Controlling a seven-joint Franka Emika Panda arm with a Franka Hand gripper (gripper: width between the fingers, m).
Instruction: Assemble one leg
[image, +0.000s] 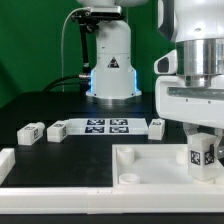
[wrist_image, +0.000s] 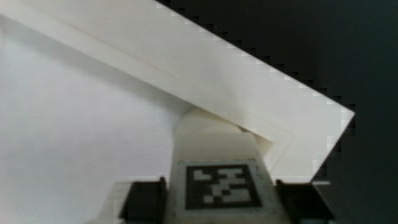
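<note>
My gripper is shut on a leg, a chunky white peg with a black-and-white tag, and holds it upright over the near right corner of the large white panel. In the wrist view the leg stands between my two dark fingers, its far end at the panel's corner. Whether the leg touches the panel is hidden. Three more legs lie on the black table: one and another at the exterior view's left, one behind the panel.
The marker board lies flat at the middle of the table. The robot base stands behind it. A white L-shaped bracket sits at the exterior view's near left. A round socket shows on the panel's near edge.
</note>
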